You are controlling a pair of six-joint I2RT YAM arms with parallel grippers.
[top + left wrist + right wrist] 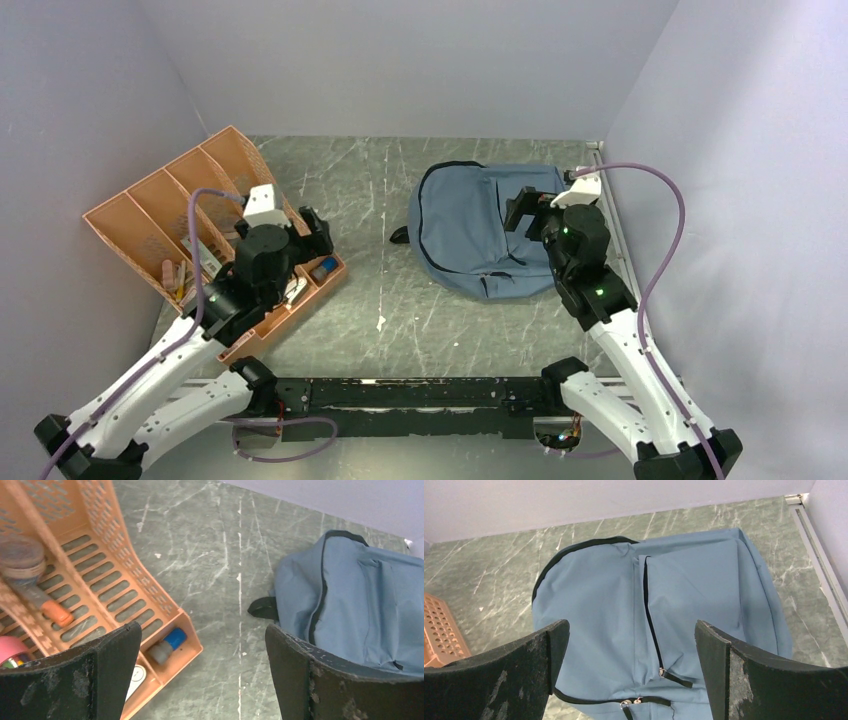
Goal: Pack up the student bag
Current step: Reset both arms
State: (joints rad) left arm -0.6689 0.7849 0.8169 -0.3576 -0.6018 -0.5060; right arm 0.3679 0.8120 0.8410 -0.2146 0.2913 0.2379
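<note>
The student bag (470,235) lies flat on the bench (380,290), right of centre and towards the back wall, front pocket up. Its main zip looks closed, with the two metal pulls (631,701) together at the edge nearest the right arm. The right hand (631,627) hangs above the bag with fingers spread wide and nothing between them. The left hand (202,635) is just as wide and just as empty, poised over the near corner of the orange compartment tray (130,215).

The first risk is the zip. The pulls are small against those broad fingers, so a closing grip may catch only fabric or slide off. Nothing pins the bag either, and the bench looks smooth, so a tug on the zip would probably drag the whole bag rather than open it.

On the tray side the compartments are narrow. Fingers this wide may strike a divider on the way down and shove or tilt the light plastic tray. The blue-capped cylinder (167,645) in the end slot is round — a glancing pinch could squirt it out and send it rolling. The orange-tipped marker (47,607) lies slanted against a wall, awkward to grasp squarely.

Anything carried over before the bag is open has nowhere to go, and the arms could crowd each other there.
</note>
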